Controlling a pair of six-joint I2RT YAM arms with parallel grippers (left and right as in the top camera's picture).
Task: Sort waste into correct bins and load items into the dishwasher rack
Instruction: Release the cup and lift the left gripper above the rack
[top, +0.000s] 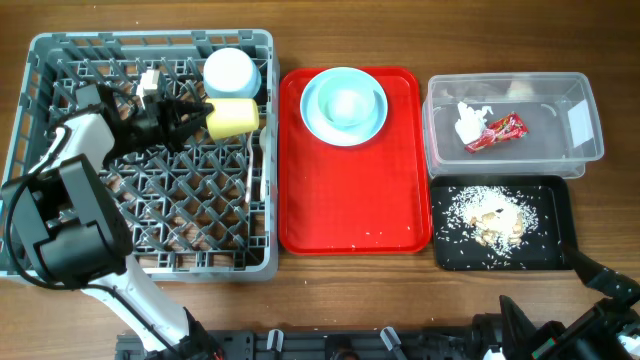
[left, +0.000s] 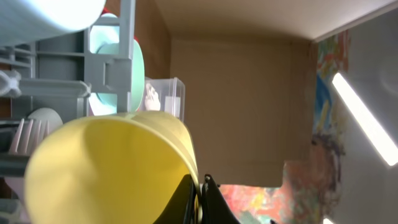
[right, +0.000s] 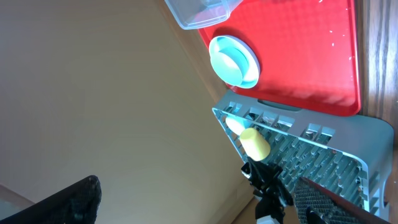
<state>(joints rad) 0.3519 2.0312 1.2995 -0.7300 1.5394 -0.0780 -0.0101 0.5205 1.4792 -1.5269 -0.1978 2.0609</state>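
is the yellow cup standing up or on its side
On its side: overhead, the cup lies horizontal over the rack pegs, one end at the left claw.

Flat red rectangular plastic tray (top: 350, 215) lies mid-table, long side running front to back. Brown wood-grain table top (top: 350, 295) beneath. Left wrist view: bright strip light (left: 364, 118), colourful wall picture (left: 326, 81), blurred.

Left tool (top: 200, 116) pinched shut, arm outstretched; right arm (top: 603, 287) tucked high, well apart
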